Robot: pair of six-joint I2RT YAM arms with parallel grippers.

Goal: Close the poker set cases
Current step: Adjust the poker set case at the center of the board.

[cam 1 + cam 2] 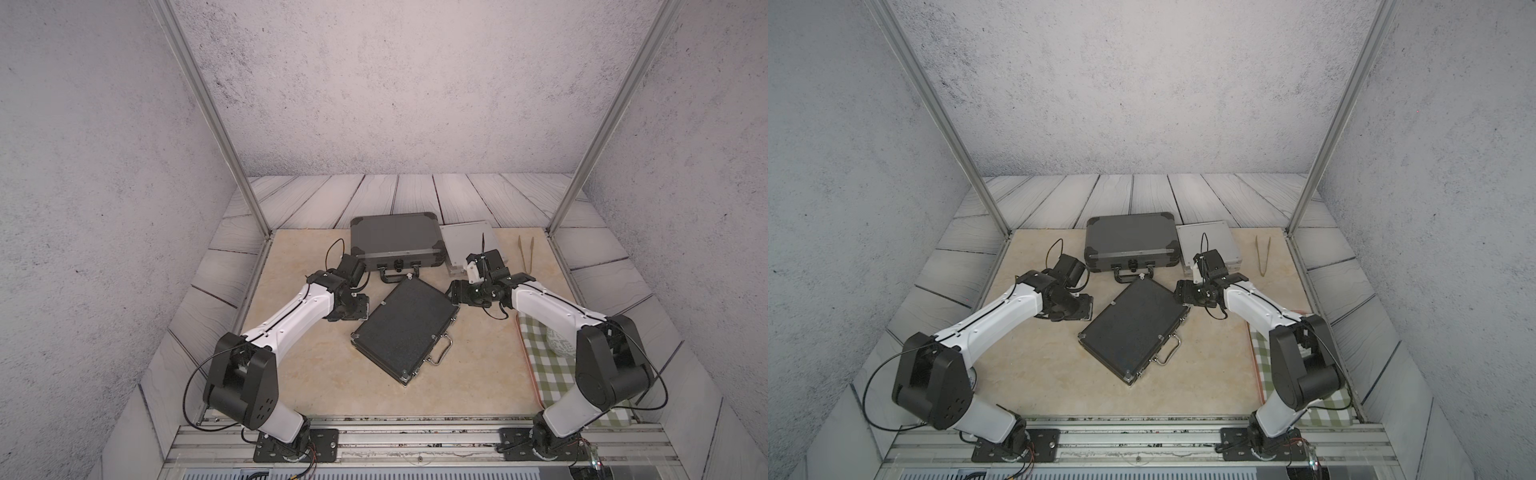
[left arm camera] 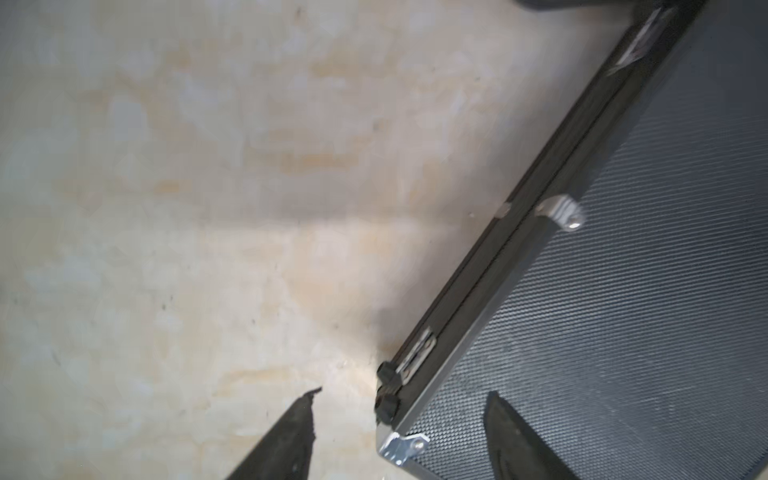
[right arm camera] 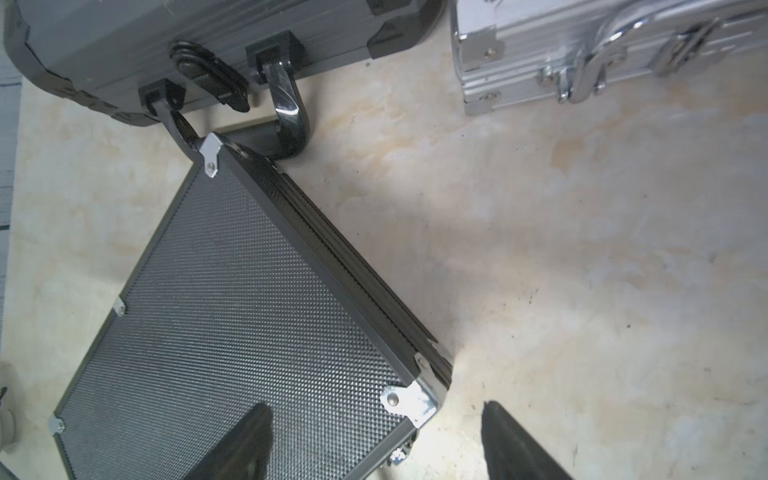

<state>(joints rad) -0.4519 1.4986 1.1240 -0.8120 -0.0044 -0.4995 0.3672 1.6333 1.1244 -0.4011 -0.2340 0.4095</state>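
Flat black case (image 1: 403, 328) shut, lying askew between both claws. Left gripper (image 2: 405, 392) spread wide astride its left edge, gripping nothing. Right gripper (image 3: 374, 404) wide, empty, astride its right corner. Dark-grey case (image 1: 392, 237) just behind it, lid down; silver case (image 1: 467, 241) behind-right, shut

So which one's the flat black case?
On the beige tabletop, a grey case and a silver case sit side by side at the far edge. The flat black case lies nearer, turned diagonally. Only it has a dimpled black lid.

Dimple-textured black case (image 3: 232, 311), metal-edged.
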